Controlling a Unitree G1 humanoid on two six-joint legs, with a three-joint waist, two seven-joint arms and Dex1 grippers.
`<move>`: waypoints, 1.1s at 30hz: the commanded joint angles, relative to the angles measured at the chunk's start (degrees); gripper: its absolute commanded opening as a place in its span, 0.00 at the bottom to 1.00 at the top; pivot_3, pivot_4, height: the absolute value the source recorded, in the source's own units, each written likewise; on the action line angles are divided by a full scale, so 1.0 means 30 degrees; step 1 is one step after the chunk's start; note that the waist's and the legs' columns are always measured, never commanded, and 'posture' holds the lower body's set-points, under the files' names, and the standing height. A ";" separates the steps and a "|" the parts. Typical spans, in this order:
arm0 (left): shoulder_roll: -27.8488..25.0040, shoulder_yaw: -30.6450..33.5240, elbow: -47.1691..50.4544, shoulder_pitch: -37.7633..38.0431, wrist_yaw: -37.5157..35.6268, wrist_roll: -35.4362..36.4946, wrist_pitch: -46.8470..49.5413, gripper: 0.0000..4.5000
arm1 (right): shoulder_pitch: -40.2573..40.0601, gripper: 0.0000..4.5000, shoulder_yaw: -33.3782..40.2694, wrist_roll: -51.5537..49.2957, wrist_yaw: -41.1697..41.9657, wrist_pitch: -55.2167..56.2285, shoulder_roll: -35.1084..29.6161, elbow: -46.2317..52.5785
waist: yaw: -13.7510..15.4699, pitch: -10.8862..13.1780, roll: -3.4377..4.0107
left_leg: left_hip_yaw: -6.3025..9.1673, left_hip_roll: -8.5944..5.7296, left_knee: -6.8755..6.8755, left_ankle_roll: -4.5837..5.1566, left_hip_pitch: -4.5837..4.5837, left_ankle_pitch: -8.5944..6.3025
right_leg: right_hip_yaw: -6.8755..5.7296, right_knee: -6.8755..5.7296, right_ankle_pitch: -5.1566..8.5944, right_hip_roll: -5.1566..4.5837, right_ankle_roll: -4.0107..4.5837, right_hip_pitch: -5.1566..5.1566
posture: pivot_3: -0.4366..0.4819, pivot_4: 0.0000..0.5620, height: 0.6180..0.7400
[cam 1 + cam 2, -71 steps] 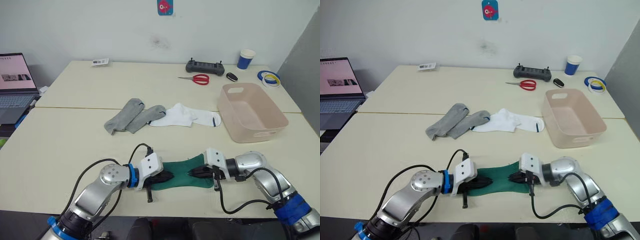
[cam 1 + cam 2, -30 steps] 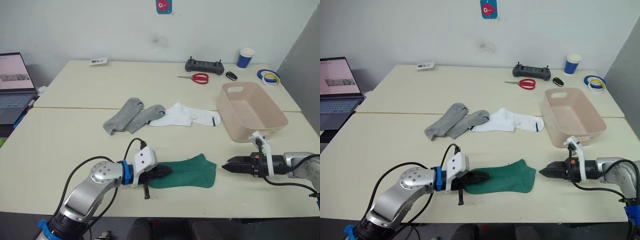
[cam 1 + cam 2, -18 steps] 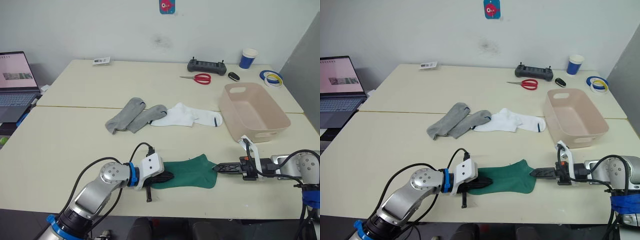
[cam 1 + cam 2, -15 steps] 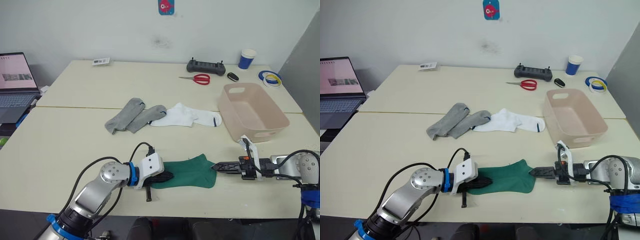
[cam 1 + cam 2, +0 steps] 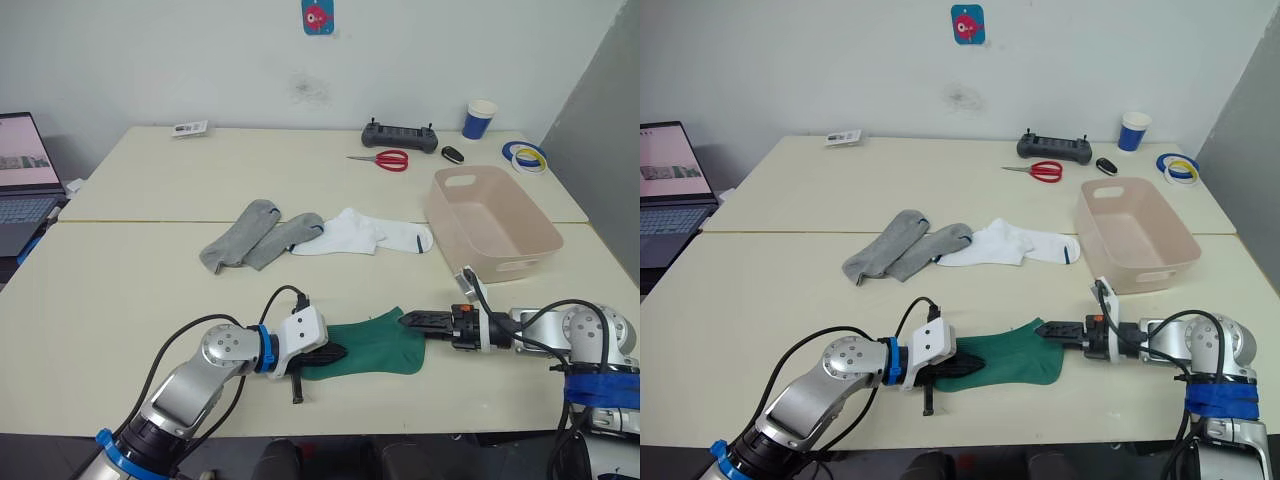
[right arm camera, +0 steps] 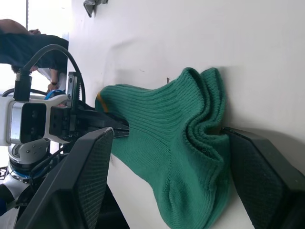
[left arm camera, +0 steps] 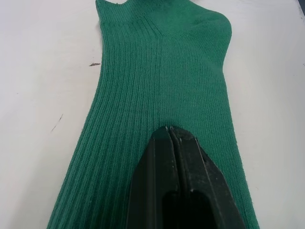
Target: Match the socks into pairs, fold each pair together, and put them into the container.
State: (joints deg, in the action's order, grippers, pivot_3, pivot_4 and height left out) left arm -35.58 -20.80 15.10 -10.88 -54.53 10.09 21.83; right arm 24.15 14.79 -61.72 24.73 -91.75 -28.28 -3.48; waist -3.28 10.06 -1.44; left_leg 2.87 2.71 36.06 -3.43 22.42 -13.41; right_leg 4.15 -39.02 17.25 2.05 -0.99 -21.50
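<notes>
Back at the dark green socks (image 5: 372,345) after a swing out to lower right: right gripper (image 5: 412,321), fingers spread wide, now nosing against the bunched end of the stacked pair at lower centre of the head view. At the other end, left gripper (image 5: 337,352), fingers pressed together flat on the fabric, pinning rather than clearly pinching, though hard to say. Likely set up for folding the pair. Grey socks (image 5: 252,233) and white socks (image 5: 371,233) unpaired at mid-frame; container (image 5: 490,222) waiting at right, apparently empty.
</notes>
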 commanded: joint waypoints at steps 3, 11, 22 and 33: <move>-0.0013 -0.0206 -0.0287 0.0140 -0.0094 -0.0331 0.0006 0.00 | -0.0069 0.81 -0.0213 -0.0233 0.0739 -0.0249 0.0000 0.0776 | 0.0008 0.0004 0.0008 | -0.0001 -0.0001 -0.0001 0.0000 0.0030 0.0000 | 0.0000 0.0000 0.0001 0.0000 0.0001 -0.0029 | 0.48 0.27 1.00; -0.0448 0.0701 -0.0099 0.0022 -0.0444 0.0194 0.0220 0.00 | -0.0311 0.23 -0.1192 0.0695 0.1732 0.0699 -0.0489 0.1564 | 0.0009 0.0014 0.0022 | -0.0003 -0.0004 0.0001 0.0000 0.0133 0.0000 | -0.0001 -0.0001 -0.0001 -0.0001 -0.0002 -0.0135 | 0.48 0.27 1.00; -0.1687 0.2388 0.1478 0.0329 -0.1130 0.1714 0.1479 0.00 | -0.0602 0.01 -0.1803 0.1693 0.2653 0.1505 -0.0751 0.1698 | -0.0015 0.0018 0.0022 | -0.0006 0.0000 0.0002 0.0000 0.0158 0.0000 | 0.0003 -0.0009 -0.0001 0.0002 -0.0002 -0.0171 | 0.48 0.27 1.00; -0.2422 0.2111 0.1396 0.0880 -0.1008 0.1254 0.1557 0.00 | -0.0475 0.01 -0.1360 0.1406 0.2896 0.1091 -0.0645 0.2019 | 0.0009 0.0030 0.0023 | -0.0024 -0.0001 -0.0005 0.0000 0.0171 0.0000 | 0.0014 -0.0003 0.0000 -0.0005 0.0000 -0.0191 | 0.48 0.27 1.00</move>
State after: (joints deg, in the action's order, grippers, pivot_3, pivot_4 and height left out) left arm -43.20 -13.31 18.61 -8.42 -57.98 14.73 27.06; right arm 22.43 9.18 -56.44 32.66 -88.00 -30.24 0.50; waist -3.26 10.15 -1.37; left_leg 2.81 2.71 36.04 -3.43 22.94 -13.41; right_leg 4.18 -39.03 17.25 2.04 -0.99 -22.08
